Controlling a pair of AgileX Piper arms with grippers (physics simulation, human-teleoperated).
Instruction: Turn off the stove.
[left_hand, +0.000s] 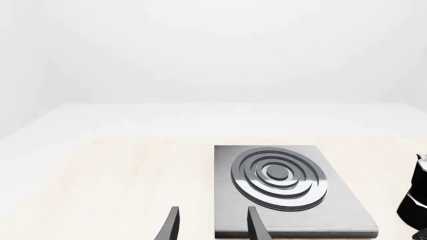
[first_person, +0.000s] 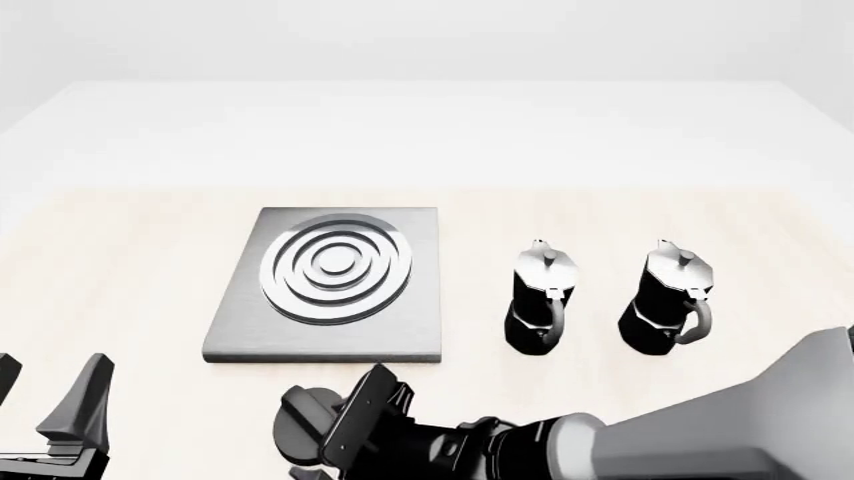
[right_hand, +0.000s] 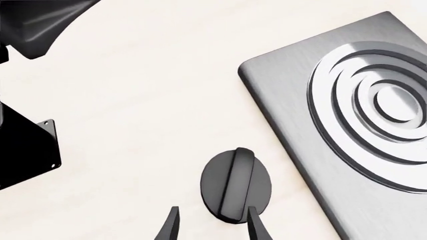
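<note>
The stove is a flat brushed-grey plate with concentric silver rings. Its separate black round knob, with a ridge across it, lies on the table in front of the plate's near edge. My right gripper is open just at the knob. One fingertip overlaps the knob's edge and the other stands beside it. In the front view the gripper hides part of the knob. My left gripper is open and empty at the near left, short of the plate's near left corner.
Two black-and-silver moka pots stand upright right of the plate; one shows at the picture's edge in the left wrist view. Parts of the left arm show at the left edge of the right wrist view, well away from the knob.
</note>
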